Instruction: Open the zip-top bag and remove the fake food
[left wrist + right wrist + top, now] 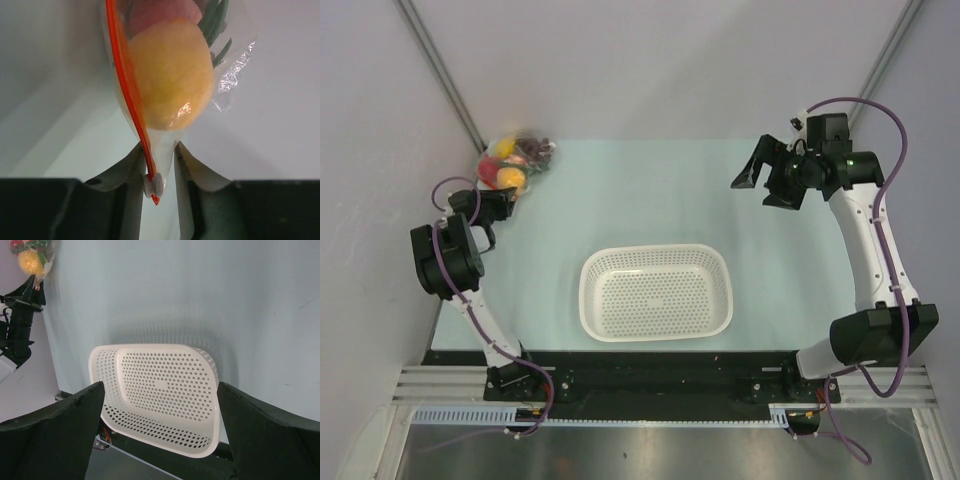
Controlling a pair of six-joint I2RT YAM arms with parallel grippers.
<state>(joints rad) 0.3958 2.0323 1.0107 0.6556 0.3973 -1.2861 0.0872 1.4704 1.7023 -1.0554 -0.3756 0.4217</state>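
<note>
**Left fingers at the zip corner of the bag**

The bag [516, 160] lay in the far-left corner of the table [650, 190], with the food [170, 75] sealed inside. My left gripper [157, 150] sat at its near corner. The fingers were drawn close, flanking the plastic, and the slider [154, 185] sat between them. The tips looked to touch the bag, but I could not tell whether they truly pinched it.

The zip strip [125, 75] ran from the slider straight away from the left gripper, along its reach.

My right gripper [762, 190] hung wide open and empty over the far right, well apart from the bag, with the basket [588, 300] nearer than both.

Judgement: the left arm was much the nearer. Opening the bag would mean travel along the strip, so the right arm had to cross over.
</note>
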